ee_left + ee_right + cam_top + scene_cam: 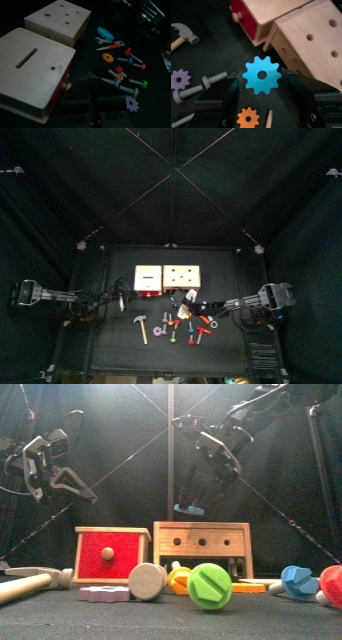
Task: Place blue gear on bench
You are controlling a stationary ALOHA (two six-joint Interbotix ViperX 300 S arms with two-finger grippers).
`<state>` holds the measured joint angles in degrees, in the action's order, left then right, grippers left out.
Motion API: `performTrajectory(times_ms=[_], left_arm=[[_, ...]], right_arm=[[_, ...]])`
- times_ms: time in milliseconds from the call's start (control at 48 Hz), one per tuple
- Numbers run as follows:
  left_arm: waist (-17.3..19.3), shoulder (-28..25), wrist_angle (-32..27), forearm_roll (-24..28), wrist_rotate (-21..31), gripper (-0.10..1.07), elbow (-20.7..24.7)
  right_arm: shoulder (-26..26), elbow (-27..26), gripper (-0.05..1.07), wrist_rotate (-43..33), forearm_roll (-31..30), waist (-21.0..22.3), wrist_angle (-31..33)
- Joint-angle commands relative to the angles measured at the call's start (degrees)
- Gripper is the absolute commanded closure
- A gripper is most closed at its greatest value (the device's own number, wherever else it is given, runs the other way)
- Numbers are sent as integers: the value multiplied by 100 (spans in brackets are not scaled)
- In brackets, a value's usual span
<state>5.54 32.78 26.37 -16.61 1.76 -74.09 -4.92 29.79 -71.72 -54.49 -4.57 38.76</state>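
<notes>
1. While pinched by opposite teeth, hangs clear of the worktop (114,353): blue gear (262,75), held in the air with its flat face and centre hole left free.
2. Right claw (262,76) clenched on that gear, one jaw at each side of the rim. Probably a grip chosen so the piece can be set down flat without the jaws fouling the landing spot.
3. Not yet over the bench (201,541). Seen from the wrist, dark worktop lies behind the gear, and the holed wooden block stands just to the far side of it.
4. Lifted high, judging by the front view, where the gear (191,510) sits above the level of the bench top. Enough height, it seems, to cross the near edge without a knock.
5. Next, by my reading: carry it farther away over the tan top, lower, then release. Task about halfway, with pickup done and placing still to do.
6. Worth watching: the red-fronted box (110,554) close on the left of the bench, an easy wrong target.
7. Loose pieces below: hammer (184,32), purple gear (179,79) and orange gear (249,117). Good reason to keep height.
8. Left claw (60,479) parked up at the left, away from the work. Nearly closed, holding nothing.
</notes>
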Motion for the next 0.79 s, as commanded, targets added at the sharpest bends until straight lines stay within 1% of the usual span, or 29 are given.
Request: performTrajectory(times_ms=[0, 146, 375, 500, 771], left_arm=[[18, 0, 53, 0, 0, 70, 105], [26, 0, 44, -26, -9, 70, 105], [35, 0, 53, -26, -9, 70, 105], [35, 9, 53, -26, -9, 70, 105], [35, 0, 44, -18, -9, 70, 97]], right_arm=[[-352, -149, 30, -26, 18, 220, 237], [-606, -114, 31, -18, 220, 580, 439], [-773, -26, 31, 53, 729, 1055, 624], [-773, 70, 31, 53, 923, 1178, 633], [-773, 220, 31, 53, 993, 1336, 633]])
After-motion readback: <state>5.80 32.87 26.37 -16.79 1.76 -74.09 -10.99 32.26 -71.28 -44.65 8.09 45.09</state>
